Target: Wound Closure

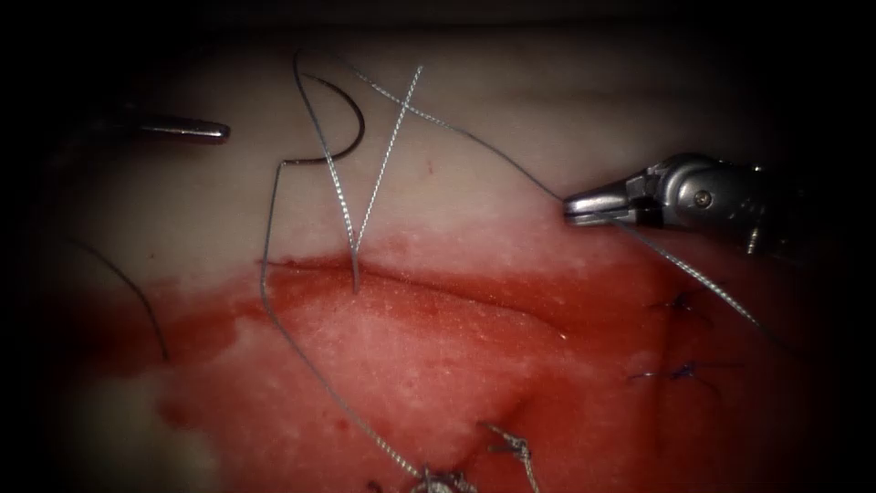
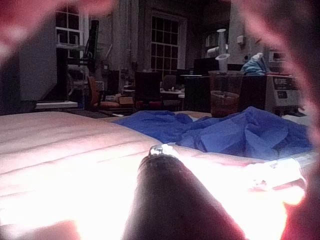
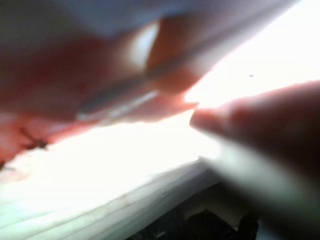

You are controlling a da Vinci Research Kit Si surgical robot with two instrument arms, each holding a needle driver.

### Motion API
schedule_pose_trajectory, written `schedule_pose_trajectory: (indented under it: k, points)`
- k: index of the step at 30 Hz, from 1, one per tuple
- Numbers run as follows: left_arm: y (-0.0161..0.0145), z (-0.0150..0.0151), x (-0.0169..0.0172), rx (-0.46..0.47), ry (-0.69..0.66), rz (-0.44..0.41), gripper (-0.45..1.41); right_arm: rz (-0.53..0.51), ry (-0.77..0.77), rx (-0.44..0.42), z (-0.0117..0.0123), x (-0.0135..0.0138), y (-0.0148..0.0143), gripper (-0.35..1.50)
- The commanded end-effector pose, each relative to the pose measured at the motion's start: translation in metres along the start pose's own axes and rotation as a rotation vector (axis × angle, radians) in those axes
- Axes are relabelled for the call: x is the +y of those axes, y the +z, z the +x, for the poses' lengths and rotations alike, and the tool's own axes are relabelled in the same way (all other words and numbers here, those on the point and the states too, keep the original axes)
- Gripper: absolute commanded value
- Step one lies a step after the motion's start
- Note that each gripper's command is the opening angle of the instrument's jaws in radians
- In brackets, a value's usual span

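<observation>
The curved needle (image 1: 351, 128) lies free on the pale tissue (image 1: 511, 119) beyond the cut's left part, not in the tissue and held by neither tool. Thread (image 1: 342, 210) rises out of the cut (image 1: 429, 285), crosses itself and runs right into my right tool (image 1: 573, 206), whose jaws are shut on it. From there the thread carries on down to the right. Another strand drops from the needle's tail across the cut to knots (image 1: 438, 479) at the near edge. My left tool (image 1: 214, 131) hovers left of the needle, shut and holding nothing.
Red fluid (image 1: 584, 383) covers the tissue around and below the cut. Dark stitches (image 1: 680, 372) sit at the right. A loose dark thread end (image 1: 137, 292) lies at the left. In the left wrist view, blue cloth (image 2: 225, 130) lies beyond the dark shaft (image 2: 165, 200).
</observation>
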Motion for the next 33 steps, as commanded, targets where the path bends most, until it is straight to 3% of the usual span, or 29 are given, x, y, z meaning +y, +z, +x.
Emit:
schedule_pose_trajectory:
  k: [1, 4, 6, 9, 11, 14, 16, 19, 23, 24, 25, 26, 27, 28, 29, 30, 33]
  points:
    - [0.0012, 0.0018, -0.0005, 0.003, 0.038, 0.019, 0.51, 0.002, -0.066, 0.048, 0.0033, 0.0025, 0.0013, -0.35]
    - [0.0022, 0.0022, -0.0003, 0.0, 0.087, 0.028, 0.52, -0.019, -0.136, 0.062, 0.0054, 0.0033, 0.0016, -0.35]
    - [0.0029, 0.0027, -0.0004, -0.003, 0.139, 0.03, 0.62, -0.062, -0.282, 0.074, 0.008, 0.005, 0.0018, -0.35]
    - [0.003, 0.0031, -0.0007, -0.004, 0.14, 0.03, 0.66, -0.058, -0.279, 0.103, 0.0093, 0.0054, 0.0016, -0.35]
    - [0.0027, 0.0033, -0.0013, -0.029, 0.202, 0.076, 0.78, -0.054, -0.277, 0.112, 0.01, 0.005, 0.0012, -0.35]
    - [0.0016, 0.0033, -0.0028, -0.106, 0.386, 0.173, 0.76, -0.026, -0.284, 0.103, 0.0102, 0.0046, 0.0006, -0.35]
    - [0.0005, 0.0032, -0.0037, -0.121, 0.406, 0.184, 0.78, -0.023, -0.285, 0.1, 0.01, 0.0047, 0.0003, -0.35]
    - [-0.0019, 0.003, -0.0047, -0.064, 0.397, 0.157, 0.73, -0.02, -0.291, 0.1, 0.0094, 0.0045, 0.0001, -0.35]
    - [-0.0045, 0.0032, -0.0055, -0.064, 0.377, 0.16, 0.41, -0.014, -0.273, 0.102, 0.0089, 0.0043, -0.0002, -0.35]
    - [-0.0052, 0.0034, -0.0063, -0.086, 0.457, 0.165, 0.54, -0.011, -0.264, 0.102, 0.0088, 0.004, -0.0004, -0.35]
    - [-0.0052, 0.0034, -0.0063, -0.086, 0.457, 0.165, 0.54, -0.011, -0.264, 0.102, 0.0088, 0.004, -0.0004, -0.35]
    - [-0.0053, 0.0036, -0.0072, -0.105, 0.585, 0.157, 0.68, -0.01, -0.264, 0.103, 0.0089, 0.004, -0.0005, -0.35]
    - [-0.0053, 0.0036, -0.0079, -0.115, 0.673, 0.155, 0.68, -0.011, -0.263, 0.103, 0.0089, 0.004, -0.0004, -0.35]
    - [-0.0051, 0.0034, -0.0094, -0.133, 0.779, 0.147, 0.34, -0.007, -0.263, 0.108, 0.009, 0.004, -0.0004, -0.35]
    - [-0.005, 0.0032, -0.0099, -0.135, 0.802, 0.149, 0.17, -0.006, -0.263, 0.109, 0.0091, 0.0039, -0.0004, -0.35]
    - [-0.0049, 0.0028, -0.0103, -0.132, 0.816, 0.145, 0.07, -0.006, -0.263, 0.109, 0.0091, 0.0039, -0.0003, -0.35]
    - [-0.0043, 0.0015, -0.0109, -0.115, 0.849, 0.132, 0.02, -0.004, -0.262, 0.114, 0.0092, 0.004, -0.0002, -0.35]
